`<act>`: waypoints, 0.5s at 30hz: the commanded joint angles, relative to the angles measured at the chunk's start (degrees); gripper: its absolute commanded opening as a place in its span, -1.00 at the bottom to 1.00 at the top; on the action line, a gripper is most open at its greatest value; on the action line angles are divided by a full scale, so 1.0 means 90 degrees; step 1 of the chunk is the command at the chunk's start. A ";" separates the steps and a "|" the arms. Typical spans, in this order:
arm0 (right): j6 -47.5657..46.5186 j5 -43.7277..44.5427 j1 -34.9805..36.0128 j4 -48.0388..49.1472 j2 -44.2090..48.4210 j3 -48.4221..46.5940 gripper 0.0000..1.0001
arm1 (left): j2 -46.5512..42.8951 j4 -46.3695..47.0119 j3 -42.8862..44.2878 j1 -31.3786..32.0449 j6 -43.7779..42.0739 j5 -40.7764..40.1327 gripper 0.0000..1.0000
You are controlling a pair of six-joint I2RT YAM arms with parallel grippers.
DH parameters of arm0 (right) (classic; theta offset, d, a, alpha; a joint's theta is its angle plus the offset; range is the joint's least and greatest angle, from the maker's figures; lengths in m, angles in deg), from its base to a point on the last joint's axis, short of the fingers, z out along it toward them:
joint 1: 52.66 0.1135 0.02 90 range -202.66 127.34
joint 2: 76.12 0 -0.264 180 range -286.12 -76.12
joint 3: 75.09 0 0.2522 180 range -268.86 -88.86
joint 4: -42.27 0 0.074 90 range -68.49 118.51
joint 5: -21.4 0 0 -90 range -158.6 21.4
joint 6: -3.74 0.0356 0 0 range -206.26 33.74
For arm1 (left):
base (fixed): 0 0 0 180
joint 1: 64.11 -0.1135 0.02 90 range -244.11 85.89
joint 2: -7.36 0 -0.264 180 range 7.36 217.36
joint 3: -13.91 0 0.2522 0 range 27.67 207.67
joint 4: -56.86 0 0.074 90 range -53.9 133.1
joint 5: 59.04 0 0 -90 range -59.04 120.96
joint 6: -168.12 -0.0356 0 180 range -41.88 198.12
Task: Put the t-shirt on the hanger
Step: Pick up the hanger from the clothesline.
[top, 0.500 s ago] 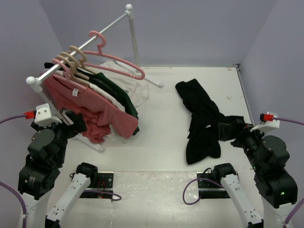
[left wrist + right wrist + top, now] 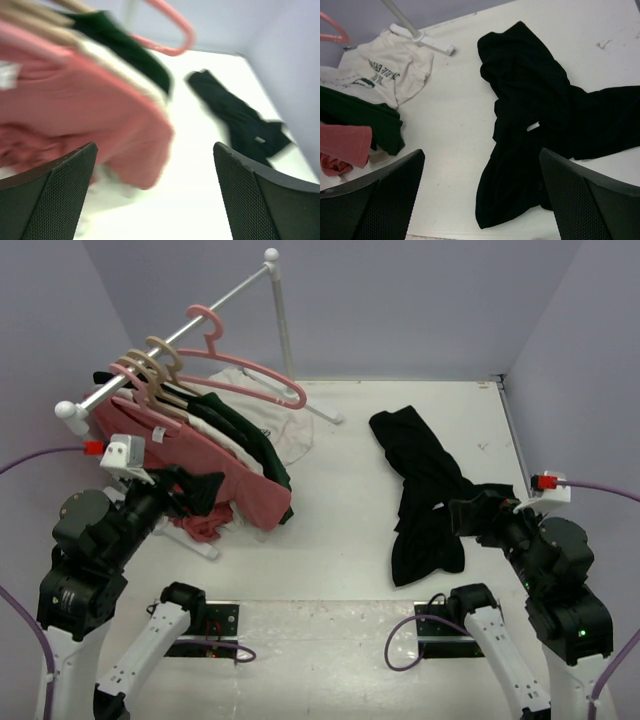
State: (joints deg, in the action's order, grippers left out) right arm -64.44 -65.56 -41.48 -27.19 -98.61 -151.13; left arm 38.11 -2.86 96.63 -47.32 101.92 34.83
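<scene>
The black t-shirt (image 2: 425, 490) lies crumpled on the white table at the right, also in the left wrist view (image 2: 235, 112) and the right wrist view (image 2: 535, 115). The pink hanger (image 2: 298, 393) hangs bare by its hook on the rack's bar; its end loop shows in the left wrist view (image 2: 189, 35). My left gripper (image 2: 205, 483) is open beside the hanging salmon-pink shirt, nothing between its fingers (image 2: 155, 150). My right gripper (image 2: 468, 512) is open high above the table by the t-shirt's right side, empty (image 2: 481, 152).
A white clothes rack (image 2: 280, 330) runs from back centre to the left. It carries a salmon-pink shirt (image 2: 215, 465) on another pink hanger, and on wooden hangers a dark green shirt (image 2: 245, 430) and a cream shirt (image 2: 395, 67). Purple walls close in the table (image 2: 340, 500).
The left arm has swung its gripper rightward, up to the salmon-pink shirt's lower edge. The right arm has shifted a little left toward the t-shirt. Both grippers stay open.
</scene>
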 commanded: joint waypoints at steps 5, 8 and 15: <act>0.0146 -0.0316 -0.0030 0.0436 -0.0392 0.0319 0.97 | 0.1199 0.1239 0.1169 -0.0264 0.0274 0.2375 1.00; 0.0204 -0.0614 -0.0021 0.0602 -0.0453 0.0305 0.97 | 0.2233 0.1268 0.1700 -0.0254 0.0460 0.2436 1.00; 0.0192 -0.0742 -0.0021 0.0773 -0.0576 0.0220 0.98 | 0.4461 0.1974 0.2645 -0.0172 0.1204 0.2156 1.00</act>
State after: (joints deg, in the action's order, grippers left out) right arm -63.08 -70.01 -41.48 -23.48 -102.47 -147.97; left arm 68.47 10.43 116.83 -49.09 106.45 53.26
